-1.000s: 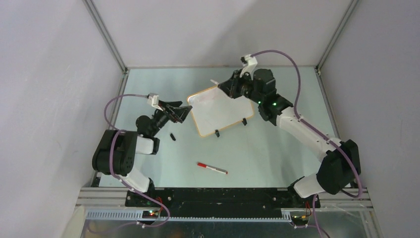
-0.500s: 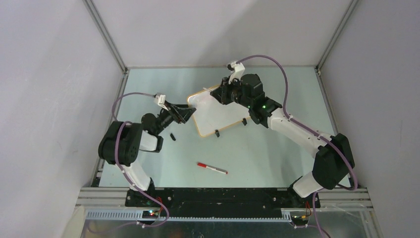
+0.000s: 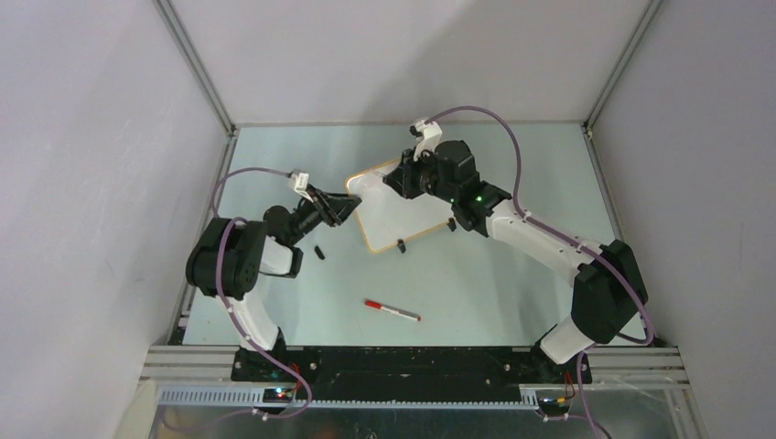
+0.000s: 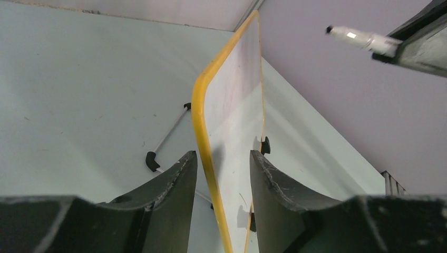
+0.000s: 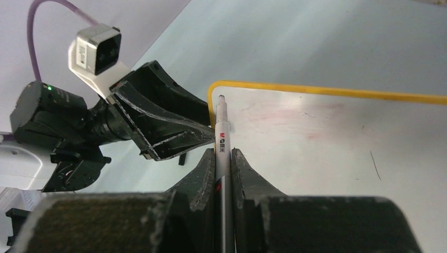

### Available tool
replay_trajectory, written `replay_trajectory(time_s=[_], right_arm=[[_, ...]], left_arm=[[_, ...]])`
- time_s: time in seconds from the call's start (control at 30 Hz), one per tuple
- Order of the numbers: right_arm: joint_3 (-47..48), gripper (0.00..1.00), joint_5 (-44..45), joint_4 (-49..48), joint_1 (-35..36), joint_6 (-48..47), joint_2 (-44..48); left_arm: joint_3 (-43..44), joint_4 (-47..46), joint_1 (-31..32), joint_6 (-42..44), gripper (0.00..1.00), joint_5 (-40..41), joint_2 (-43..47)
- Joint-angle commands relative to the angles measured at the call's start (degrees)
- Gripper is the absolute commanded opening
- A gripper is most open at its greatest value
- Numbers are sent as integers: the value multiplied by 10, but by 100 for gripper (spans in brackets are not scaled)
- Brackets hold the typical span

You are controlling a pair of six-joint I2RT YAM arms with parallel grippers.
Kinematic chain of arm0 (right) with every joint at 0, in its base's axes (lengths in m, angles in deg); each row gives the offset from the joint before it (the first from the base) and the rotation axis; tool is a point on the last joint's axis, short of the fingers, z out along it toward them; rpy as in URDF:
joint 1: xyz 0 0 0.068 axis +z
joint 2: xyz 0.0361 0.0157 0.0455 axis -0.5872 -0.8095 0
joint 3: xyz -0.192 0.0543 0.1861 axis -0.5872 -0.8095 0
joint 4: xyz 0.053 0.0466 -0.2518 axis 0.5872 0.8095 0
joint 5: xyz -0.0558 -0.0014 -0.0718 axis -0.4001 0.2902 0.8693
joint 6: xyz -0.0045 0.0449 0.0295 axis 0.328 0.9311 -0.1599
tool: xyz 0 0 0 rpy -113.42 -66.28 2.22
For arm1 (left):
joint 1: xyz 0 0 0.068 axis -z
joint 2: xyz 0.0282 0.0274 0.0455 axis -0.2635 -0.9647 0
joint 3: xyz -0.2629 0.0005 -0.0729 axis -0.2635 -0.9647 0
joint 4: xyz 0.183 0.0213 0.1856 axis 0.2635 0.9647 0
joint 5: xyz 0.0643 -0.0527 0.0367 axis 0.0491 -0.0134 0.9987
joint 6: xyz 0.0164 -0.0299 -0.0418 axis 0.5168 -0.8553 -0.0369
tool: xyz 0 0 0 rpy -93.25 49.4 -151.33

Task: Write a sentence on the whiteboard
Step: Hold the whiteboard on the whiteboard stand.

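"Orange frame, glossy white face: the whiteboard stands tilted on the pale green counter. Where is the left end effector?"

"At the board's left edge. In the left wrist view its fingers sit one on either side of the frame, narrowly parted. The contact is hidden, so I cannot tell whether they actually pinch it."

"And the right end effector?"

"Clamped on a white marker. The barrel runs up between the fingers, with a red band low on it. The tip hovers off the board's face, clear of the rounded corner. The right wrist view doesn't show the gap. In the left wrist view the marker shows at the upper right, outside the board's outline."

"Anything on the face?"

"Faint pink smears and one short, thin dark stroke. From above the face is too small and shiny to read."

"What else?"

"A red-and-white marker lies on the counter, well in front of the board. A small black piece, too small to identify, lies just left of the board's near corner. Two black clip feet show along the board's near edge."
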Motion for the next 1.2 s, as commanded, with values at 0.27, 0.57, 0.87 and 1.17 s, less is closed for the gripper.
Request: replay_trajectory(time_s=[0.27, 0.57, 0.87, 1.17], right_arm=[[57, 0, 68, 25, 37, -39, -46], [71, 0, 75, 38, 41, -42, -64], [83, 0, 89, 43, 52, -48, -72], [91, 0, 93, 52, 56, -47, -81]], left_arm=[[27, -23, -12, -18, 38, -20, -20], [27, -30, -16, -26, 27, -25, -22], [33, -29, -16, -30, 0, -33, -27], [41, -24, -16, -33, 0, -36, -34]])
